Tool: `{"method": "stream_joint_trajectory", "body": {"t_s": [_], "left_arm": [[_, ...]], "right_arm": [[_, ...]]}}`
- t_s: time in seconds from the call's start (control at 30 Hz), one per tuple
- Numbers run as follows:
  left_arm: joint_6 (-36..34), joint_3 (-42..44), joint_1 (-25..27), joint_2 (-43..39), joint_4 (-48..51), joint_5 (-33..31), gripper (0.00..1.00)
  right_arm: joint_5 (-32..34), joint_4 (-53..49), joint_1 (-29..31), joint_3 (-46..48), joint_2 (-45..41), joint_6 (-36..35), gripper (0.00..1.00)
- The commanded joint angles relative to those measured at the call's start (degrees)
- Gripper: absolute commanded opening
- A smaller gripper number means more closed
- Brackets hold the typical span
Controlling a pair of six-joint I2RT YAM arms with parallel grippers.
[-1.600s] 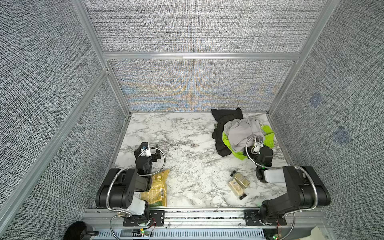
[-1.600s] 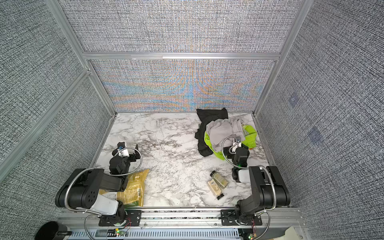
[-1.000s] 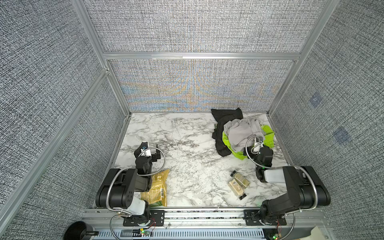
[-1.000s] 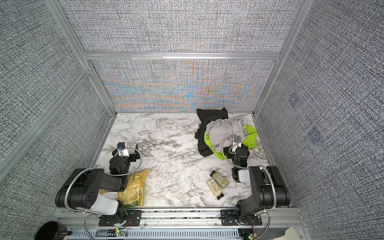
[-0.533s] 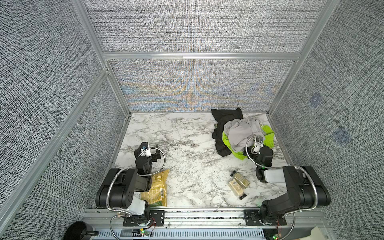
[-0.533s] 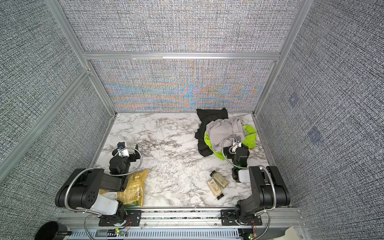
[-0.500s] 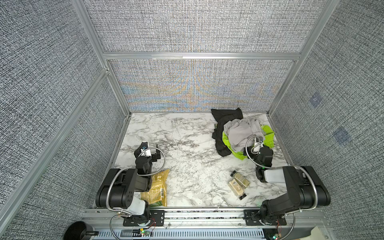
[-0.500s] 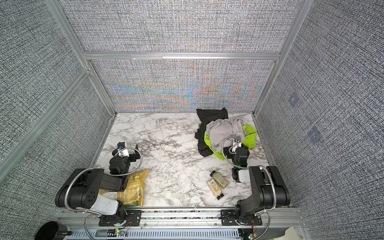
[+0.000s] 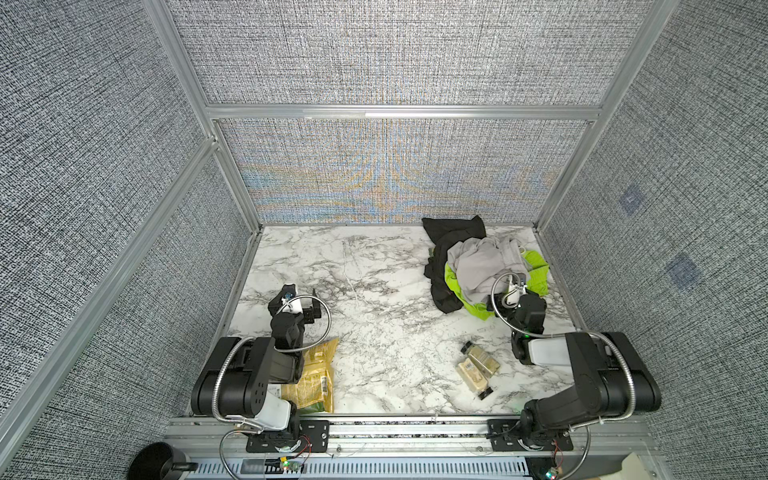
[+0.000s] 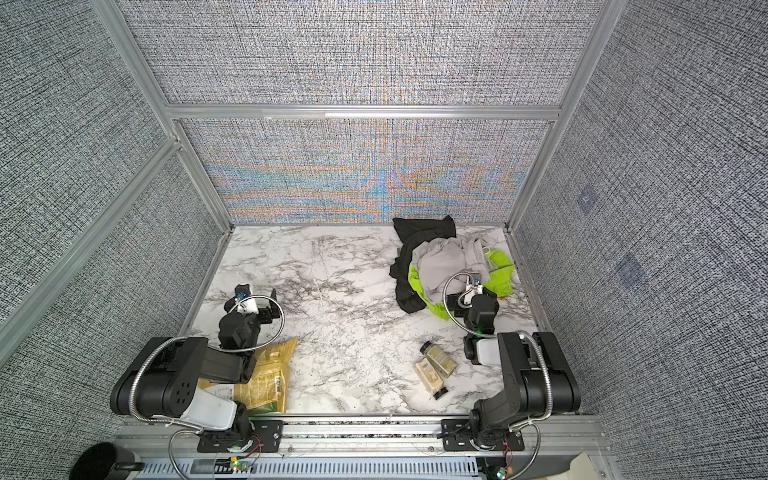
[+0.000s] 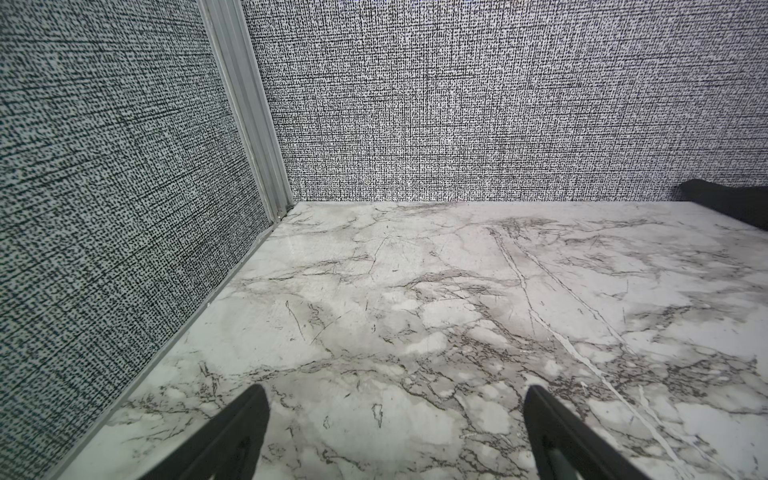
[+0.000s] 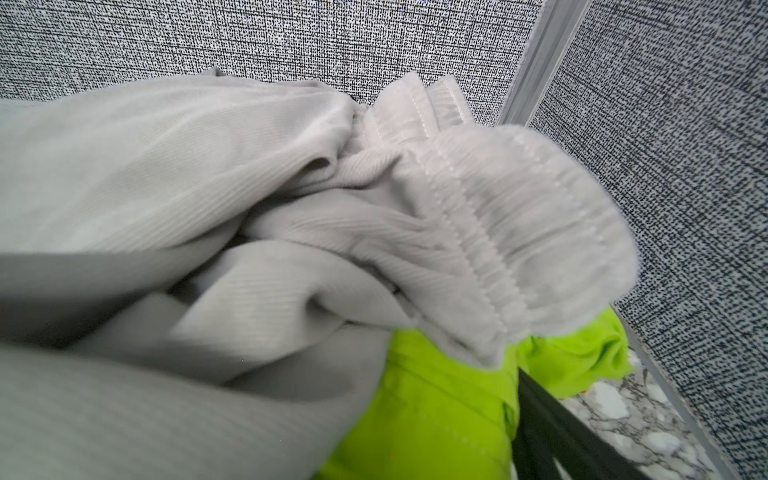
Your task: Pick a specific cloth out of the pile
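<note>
The pile (image 9: 482, 266) lies at the back right of the marble table (image 9: 374, 324). A light grey garment (image 12: 249, 187) sits on top, a black garment (image 9: 451, 232) lies behind and to its left. The cloth (image 9: 536, 266) (image 10: 500, 270) (image 12: 436, 407), neon yellow-green, pokes out beneath the grey one. My right gripper (image 9: 505, 293) (image 12: 386, 399) stands open at the pile's near edge, with neon fabric between its jaws. One finger (image 12: 552, 428) shows; grey fabric hides the other. My left gripper (image 9: 299, 297) (image 11: 390, 399) is open over bare marble at the left.
A yellow snack bag (image 9: 313, 374) lies by the left arm's base. Two spice bottles (image 9: 478, 365) lie near the front right. Woven panel walls close in the back and both sides; the pile sits close to the right wall (image 12: 685, 208).
</note>
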State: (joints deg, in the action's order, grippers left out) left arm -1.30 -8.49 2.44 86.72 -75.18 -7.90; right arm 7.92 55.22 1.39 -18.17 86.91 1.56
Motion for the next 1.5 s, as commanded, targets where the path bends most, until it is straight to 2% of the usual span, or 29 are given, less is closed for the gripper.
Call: {"method": "stream_joint_trajectory", "body": {"t_s": [0.0,0.07,0.17,0.33,0.5,0.63,0.73,0.9,1.0,1.17,1.27,1.37,1.47], "left_arm": [[-0.09,0.58,0.0,-1.11,-2.76,0.25,0.99],[-0.11,-0.24,0.07,-2.75,0.26,-0.13,0.99],[0.07,-2.15,0.33,-7.88,8.28,-1.71,0.99],[1.81,-6.69,2.37,-18.64,23.62,-4.85,0.99],[9.63,-17.03,4.21,-24.21,40.95,-1.82,0.99],[13.4,-27.44,6.7,-23.96,52.3,2.84,0.99],[15.69,-34.3,8.57,-22.69,57.21,7.35,0.99],[16.0,-44.97,10.11,-18.54,61.26,21.06,0.99],[15.11,-50.82,10.56,-14.83,63.89,28.1,0.99],[13.95,-52.66,10.98,-11.11,63.16,37.52,0.99],[12.6,-50.69,10.99,-10.87,63.98,39.57,0.99],[10.5,-51.71,11.05,-11.36,67.61,40.85,0.99],[11.91,-49.66,11.07,-12.85,64.99,42.07,0.99]], "right_arm": [[1.16,-1.18,0.02,-1.58,-1.03,0.52,0.99],[1.87,-6.9,0.1,-4.21,-2.88,0.77,0.99],[3.49,-21.55,0.15,-10.19,-5.96,2.06,0.99],[3.08,-29.49,0.88,-9.85,-13.04,4.77,0.99],[1.69,-39.18,2.42,-10.36,-21.04,7.21,0.99],[1.36,-46.81,2.83,-11.35,-26.89,10.08,0.99],[0.88,-50.85,2.84,-12.13,-30.6,11.69,0.99],[0.98,-57.88,2.83,-16.0,-33.36,15.56,0.99],[-1.52,-60.61,2.83,-18.56,-33.05,16.83,0.99],[-4.7,-62.08,2.83,-22.13,-31.74,20.2,0.99],[-8.76,-65.92,3.46,-27.62,-29.37,21.29,0.99],[-7.34,-69.78,4.41,-32.19,-26.58,22.34,0.99],[-6.08,-71.29,4.49,-35.61,-24.16,23.56,0.99]]}}
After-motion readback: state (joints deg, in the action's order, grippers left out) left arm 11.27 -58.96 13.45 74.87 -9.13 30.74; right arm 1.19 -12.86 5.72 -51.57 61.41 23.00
